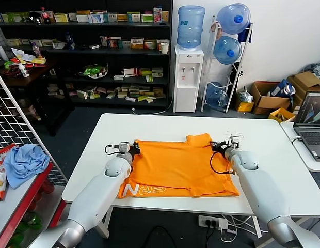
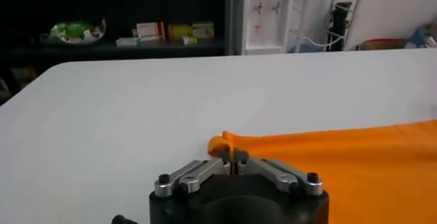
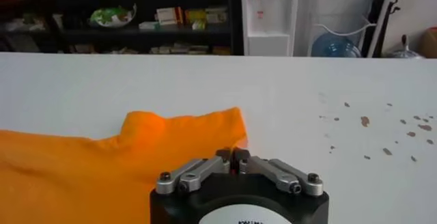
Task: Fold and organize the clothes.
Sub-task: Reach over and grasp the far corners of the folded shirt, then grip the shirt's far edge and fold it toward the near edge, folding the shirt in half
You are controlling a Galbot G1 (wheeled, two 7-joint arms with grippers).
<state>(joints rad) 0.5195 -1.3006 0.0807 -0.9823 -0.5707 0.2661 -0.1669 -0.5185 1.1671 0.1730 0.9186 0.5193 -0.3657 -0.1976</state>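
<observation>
- Table [image 1: 165, 124]: white, rectangular, bare apart from the garment; small brown specks marked its surface near the right arm.
- T-shirt [image 1: 175, 168]: bright orange, short-sleeved, lying flat at the middle of the table, already folded into a rough rectangle. White printed lettering showed along the near left edge. A raised flap stood up at the far edge, right of centre. The near edge reached close to the front of the table. The cloth was mostly smooth, with faint creases.
- Left end effector [image 2: 233, 164]: at the far left corner of the T-shirt, fingers drawn together and pinching a small curled fold of orange cloth.
- Right end effector [image 3: 233, 157]: at the far right corner of the T-shirt, fingers closed tight against each other at the hem; orange fabric lay directly at the tips, apparently pinched.
- Light blue cloth [image 1: 25, 163]: crumpled on a red-edged side table to the robot's left, well apart from the T-shirt.
</observation>
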